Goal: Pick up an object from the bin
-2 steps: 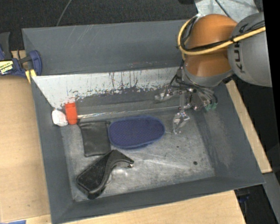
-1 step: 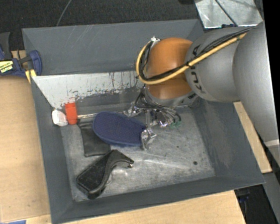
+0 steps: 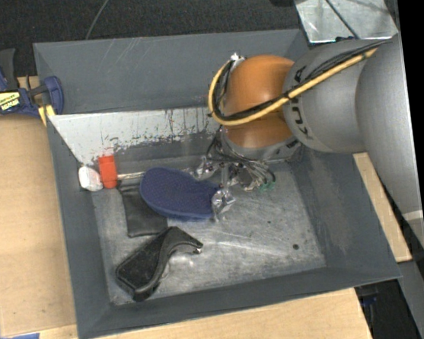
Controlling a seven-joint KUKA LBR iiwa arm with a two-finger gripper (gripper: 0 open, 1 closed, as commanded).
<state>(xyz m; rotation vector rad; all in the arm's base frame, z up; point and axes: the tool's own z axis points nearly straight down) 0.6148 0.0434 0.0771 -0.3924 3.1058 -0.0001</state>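
My gripper (image 3: 226, 192) hangs low in the middle of the bin, its metal fingertips right at the right end of a dark blue oval pad (image 3: 174, 194). Whether the pad sits between the fingers I cannot make out. Behind the pad lies a clear tube with an orange cap (image 3: 108, 171) and a white end, along the back wall. A black flat square (image 3: 142, 212) lies partly under the pad's left side. A black curved handle-shaped piece (image 3: 153, 261) lies at the front left.
The arm with its orange cover and yellow cable comes in from the right and hides the bin's back right part. Bare floor shows at the front right of the bin.
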